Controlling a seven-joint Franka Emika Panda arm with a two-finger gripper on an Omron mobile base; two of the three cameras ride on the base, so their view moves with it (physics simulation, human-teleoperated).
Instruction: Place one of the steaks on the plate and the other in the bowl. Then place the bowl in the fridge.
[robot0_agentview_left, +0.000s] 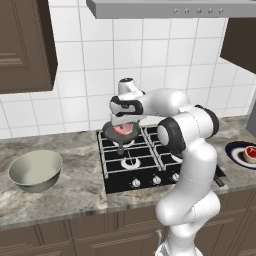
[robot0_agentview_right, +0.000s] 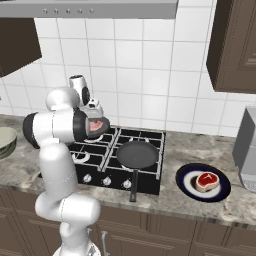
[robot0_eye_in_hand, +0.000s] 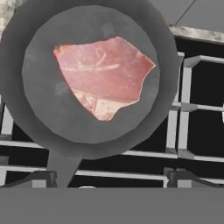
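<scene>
Glossy white arm (robot0_agentview_left: 187, 165) built of rounded, bulbous segments, with dark charcoal bands at the joints (robot0_agentview_left: 169, 136); pale grey hand section at the wrist, topped by a small white cylindrical cap

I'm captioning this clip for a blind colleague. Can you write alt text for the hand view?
A raw pink steak with paler patches lies flat in a dark round frying pan on a black gas stove, seen from directly above. The open gripper hangs over it, its dark fingertips at the bottom edge, touching nothing.
</scene>
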